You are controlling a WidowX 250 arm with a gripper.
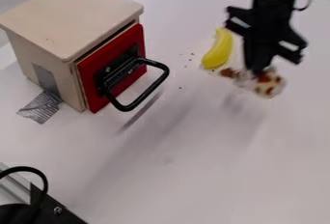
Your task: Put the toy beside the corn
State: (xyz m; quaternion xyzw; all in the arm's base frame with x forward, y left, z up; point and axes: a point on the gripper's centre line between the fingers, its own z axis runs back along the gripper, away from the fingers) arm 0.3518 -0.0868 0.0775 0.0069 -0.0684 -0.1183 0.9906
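One wht toy w/ brown spots (269,84), btwn 2 & 3 o'clock of view, in grip of blk gripper (258,69): fingers nearly tog., pinched on it; toy looks lifted off tbl. Ylw banana-like piece (219,50) lies at 1 o'clock, nr toy; toy is at its 4–5 o'clock. Few dark crumbs (187,60) at piece's 9 o'clock. Wood box (71,18) at 10 o'clock, w/ red door (90,73), shut, & blk handle (158,85) pointing abt 4 o'clock. Silver tape (42,107) at box's foot, 9 o'clock. Blk cable (44,177) at 7–8 o'clock.
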